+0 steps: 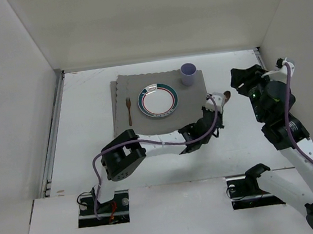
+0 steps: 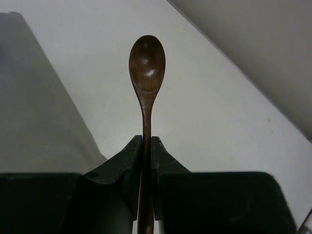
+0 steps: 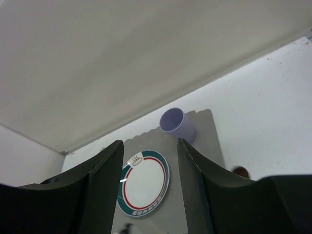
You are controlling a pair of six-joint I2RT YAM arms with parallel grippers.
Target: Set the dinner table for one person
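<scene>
Now, my left claw [image 2: 146,141] was clamped on the spoon [image 2: 146,66] over the surface [image 1: 88,113] just right of the mat [image 1: 192,104], so I judged it best lowered level beside the plate [image 1: 157,100].

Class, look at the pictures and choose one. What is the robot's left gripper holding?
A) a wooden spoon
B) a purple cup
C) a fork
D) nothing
A: in the left wrist view the left gripper is shut on the handle of a wooden spoon, while the fork and cup sit on the mat.
</scene>
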